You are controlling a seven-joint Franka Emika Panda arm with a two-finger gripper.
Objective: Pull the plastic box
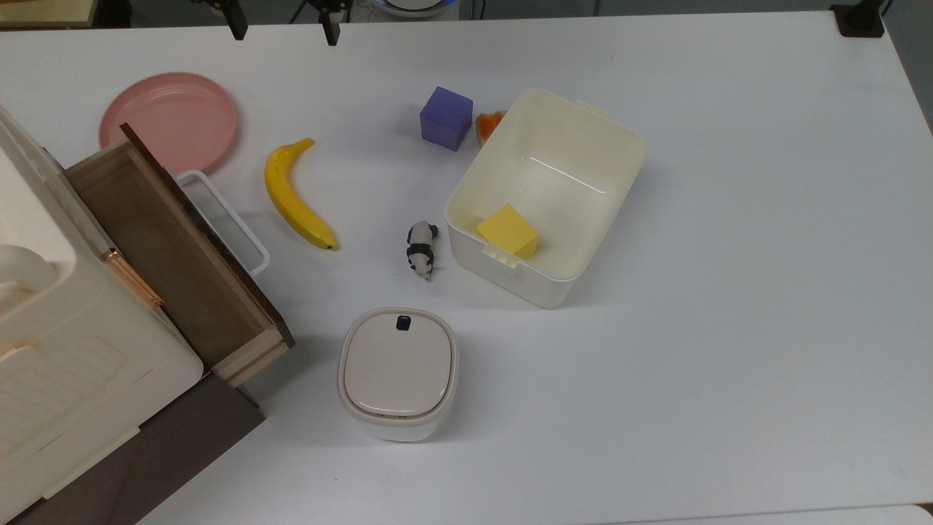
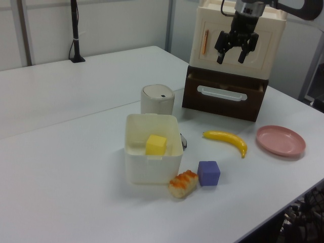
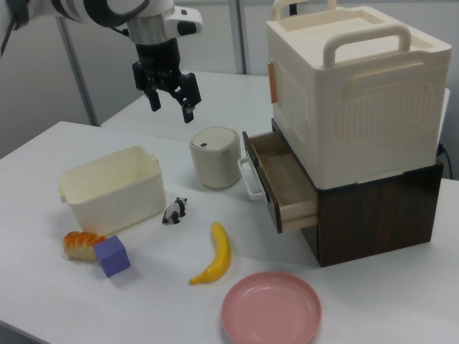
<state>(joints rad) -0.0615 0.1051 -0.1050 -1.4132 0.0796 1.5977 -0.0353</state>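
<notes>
The plastic box (image 1: 616, 157) is a cream-white open bin lying at an angle near the table's middle, also seen in the left view (image 2: 152, 169) and the right view (image 3: 115, 193). A yellow block (image 1: 508, 230) rests inside it near one short end. My gripper (image 3: 173, 111) hangs open and empty high above the table, well apart from the box. In the top view the gripper (image 1: 284, 25) is at the upper edge, and in the left view the gripper (image 2: 231, 59) is in front of the cabinet.
Beside the box lie a purple cube (image 1: 446, 117), a bread piece (image 1: 490, 125) and a panda toy (image 1: 420, 249). A banana (image 1: 295, 195), a pink plate (image 1: 169, 120), a lidded container (image 1: 399, 370) and a cabinet (image 3: 351, 100) with an open wooden drawer (image 1: 171, 251) stand on the top view's left.
</notes>
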